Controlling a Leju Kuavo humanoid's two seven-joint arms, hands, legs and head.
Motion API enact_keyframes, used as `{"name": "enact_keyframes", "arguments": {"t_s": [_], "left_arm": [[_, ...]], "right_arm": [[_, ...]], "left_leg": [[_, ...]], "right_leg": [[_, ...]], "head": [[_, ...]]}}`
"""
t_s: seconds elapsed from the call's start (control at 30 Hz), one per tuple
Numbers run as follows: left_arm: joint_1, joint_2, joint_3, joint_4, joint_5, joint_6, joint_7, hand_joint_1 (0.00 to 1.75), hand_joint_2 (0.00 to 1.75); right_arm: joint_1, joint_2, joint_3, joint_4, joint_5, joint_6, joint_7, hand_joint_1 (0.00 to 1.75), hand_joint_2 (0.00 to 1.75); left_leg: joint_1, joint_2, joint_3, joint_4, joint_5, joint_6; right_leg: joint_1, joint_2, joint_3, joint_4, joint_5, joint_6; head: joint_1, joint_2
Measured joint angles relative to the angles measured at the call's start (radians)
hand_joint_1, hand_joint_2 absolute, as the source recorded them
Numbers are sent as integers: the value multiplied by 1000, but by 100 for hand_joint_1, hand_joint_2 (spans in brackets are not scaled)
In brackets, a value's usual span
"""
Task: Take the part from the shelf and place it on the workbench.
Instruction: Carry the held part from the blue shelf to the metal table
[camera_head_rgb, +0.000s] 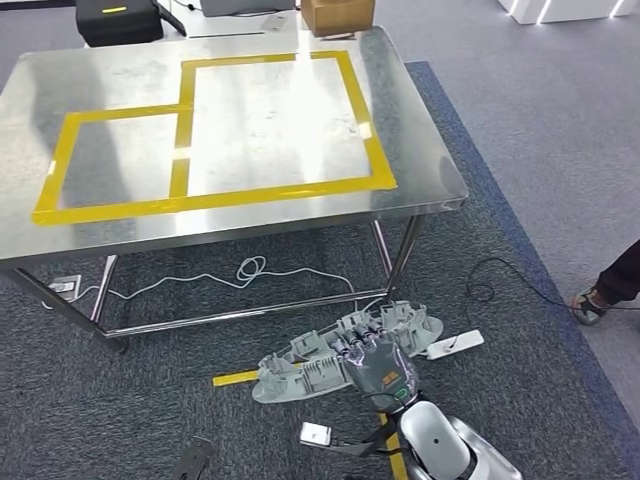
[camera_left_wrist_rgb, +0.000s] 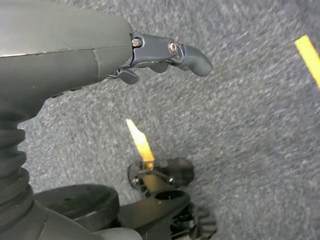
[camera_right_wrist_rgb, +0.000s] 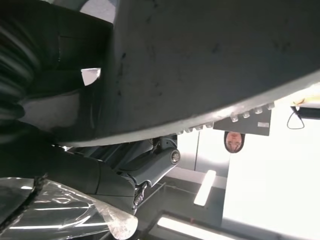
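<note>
Gripping one grey part (camera_head_rgb: 317, 362), right hand (camera_head_rgb: 383, 368) nears one workbench (camera_head_rgb: 423, 160); left hand (camera_left_wrist_rgb: 113, 50) empty, fingers apart.

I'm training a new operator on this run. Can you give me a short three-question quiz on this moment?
1. True or false: the grey part already lies on the workbench.
2. Which hand holds the part? A) left hand B) right hand C) neither
3. Fill in: the rectangles on the workbench are marked in ___ tape.

Key: 1. False; the right hand carries it above the carpet, short of the bench. 2. B; the left hand hangs with nothing in it. 3. Yellow.
</note>
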Motion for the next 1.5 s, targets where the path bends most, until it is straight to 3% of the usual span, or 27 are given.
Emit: {"name": "enact_keyframes", "arguments": {"t_s": [0.07,0.1,0.13,0.23,0.33,0.4,0.53,0.63,0.73,0.77,0.8,0.83,0.9,0.97,1.5], "left_arm": [[3,-6,0,2,0,0,0,0,175],[5,-9,0,4,1,-1,1,0,175],[7,-11,1,6,1,-2,2,0,175],[11,-14,1,10,1,-3,3,0,175],[37,-12,1,18,1,-3,4,0,175],[86,-10,3,33,4,-2,4,0,175],[160,-21,13,68,11,-6,-4,0,175],[155,-23,17,71,10,-8,-1,0,175],[121,-19,17,69,5,-10,3,0,175],[104,-18,17,66,4,-10,3,0,175],[86,-16,17,63,4,-10,3,0,175],[68,-13,17,59,3,-10,3,0,175],[36,-9,17,51,2,-10,3,0,175],[15,-6,17,45,2,-10,3,0,175],[-3,4,17,31,-4,-8,3,0,175]], "right_arm": [[1,-2,0,2,-1,0,0,154,175],[2,-3,1,4,-2,0,0,154,175],[4,-4,2,5,-2,0,0,154,175],[1,-7,3,10,-2,1,1,154,175],[6,-11,4,24,-2,2,2,154,175],[26,-20,6,49,-3,3,1,154,175],[67,-43,14,112,-9,6,3,154,175],[49,-48,13,122,-8,4,13,154,175],[13,-48,4,103,-6,4,17,154,175],[0,-47,0,91,-7,4,16,154,175],[-12,-46,-4,78,-7,4,16,154,175],[-23,-45,-8,66,-8,4,16,154,175],[-41,-42,-15,45,-8,4,17,154,175],[-51,-40,-19,30,-5,4,18,154,175],[-96,-39,-50,-12,26,10,25,154,175]], "left_leg": [[-5,0,10,-2,-14,2],[-2,1,11,-4,-18,1],[3,1,6,-6,-20,-2],[9,2,-15,-20,-14,-8],[4,-1,-41,-38,-1,-9],[-1,-1,-25,-59,4,-7],[-2,-2,58,-126,17,-1],[-2,1,108,-152,20,-1],[-10,3,120,-144,15,1],[-13,4,118,-137,13,2],[-17,5,114,-130,12,4],[-19,5,112,-124,10,6],[-22,5,108,-113,9,8],[-23,5,105,-105,8,9],[-24,7,88,-87,8,8]], "right_leg": [[16,5,45,-99,62,-41],[22,7,57,-122,72,-53],[24,7,63,-126,74,-55],[28,5,46,-145,90,-38],[25,-1,24,-170,102,-25],[22,-8,37,-192,101,-19],[21,-12,119,-251,98,-18],[22,-12,174,-283,87,-28],[19,-12,198,-289,60,-62],[16,-12,199,-287,54,-69],[13,-12,199,-284,49,-68],[10,-13,198,-281,47,-60],[5,-13,197,-275,46,-31],[2,-12,195,-271,46,-15],[1,-12,176,-252,46,-13]], "head": [[-8,0],[-11,0],[-13,0],[-8,0],[-8,1],[-10,1],[-11,1],[-10,1],[-8,1],[-8,1],[-8,1],[-8,1],[-8,1],[-8,1],[-8,1]]}}
